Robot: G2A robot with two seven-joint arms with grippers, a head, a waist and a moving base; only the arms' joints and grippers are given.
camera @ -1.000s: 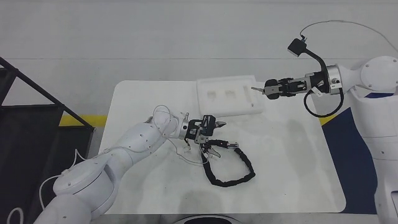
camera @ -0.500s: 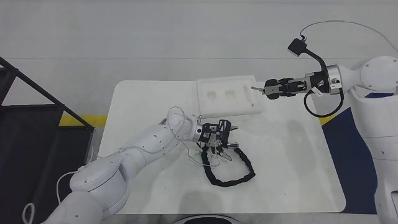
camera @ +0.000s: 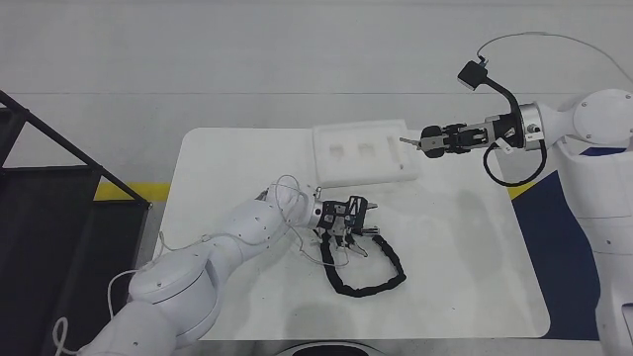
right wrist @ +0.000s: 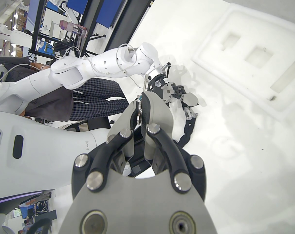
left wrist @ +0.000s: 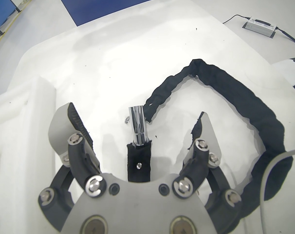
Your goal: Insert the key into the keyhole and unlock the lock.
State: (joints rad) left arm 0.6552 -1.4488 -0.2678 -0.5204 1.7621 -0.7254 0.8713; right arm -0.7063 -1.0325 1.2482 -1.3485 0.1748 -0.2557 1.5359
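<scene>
The white worktop [camera: 465, 257] carries a foam tray [camera: 364, 153] at its 12 o'clock edge. The chain lock [camera: 381, 282], a loop in a black fabric sleeve, lies toward 6 o'clock. The left gripper [left wrist: 135, 116] is spread wide and empty, one finger on either side of the lock's chrome cylinder [left wrist: 137, 125], whose long axis runs toward 3 o'clock in the top view. The right gripper [camera: 413, 141], by the tray's 3 o'clock edge, is pinched on a small metal piece, apparently the key [right wrist: 138, 116]. The lock lies at its 7 o'clock, well apart.
</scene>
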